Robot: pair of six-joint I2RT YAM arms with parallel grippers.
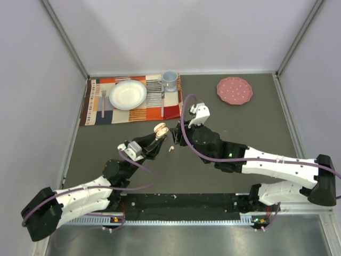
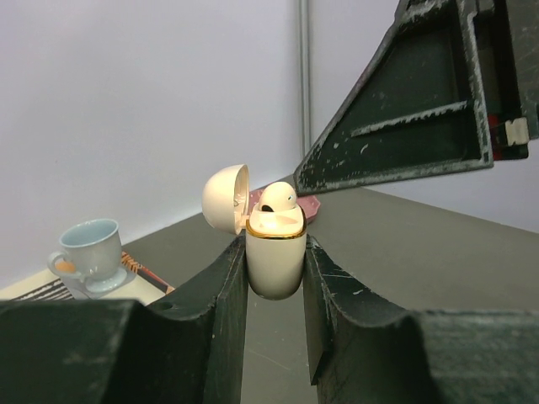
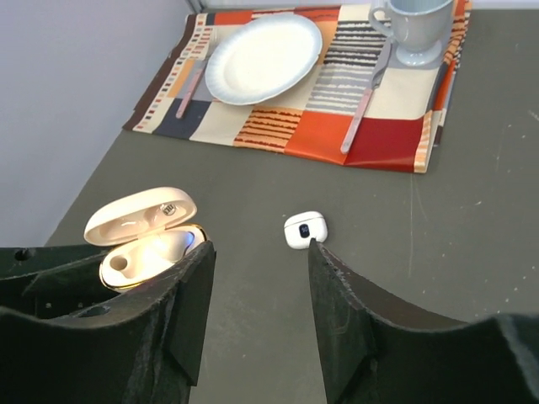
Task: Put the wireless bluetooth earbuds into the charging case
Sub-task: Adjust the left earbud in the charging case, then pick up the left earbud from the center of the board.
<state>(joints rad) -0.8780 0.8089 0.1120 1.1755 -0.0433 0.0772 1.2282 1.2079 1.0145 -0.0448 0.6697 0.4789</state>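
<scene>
My left gripper (image 1: 156, 140) (image 2: 275, 246) is shut on a cream charging case (image 2: 274, 257) with a gold rim, held upright above the table with its lid (image 2: 226, 198) open. A white earbud (image 2: 279, 199) sits in the case and sticks up above the rim. The open case also shows in the right wrist view (image 3: 145, 240), lit inside. My right gripper (image 1: 179, 137) (image 3: 259, 252) is open and empty, right next to the case. A loose white earbud with a dark spot (image 3: 305, 229) lies on the table just beyond it and shows in the top view (image 1: 170, 149).
A striped placemat (image 1: 130, 109) lies at the back left with a white plate (image 1: 128, 94), a pale blue cup (image 1: 169, 80) and cutlery (image 1: 103, 103). A pink dotted plate (image 1: 234, 90) sits at the back right. Grey walls enclose the table.
</scene>
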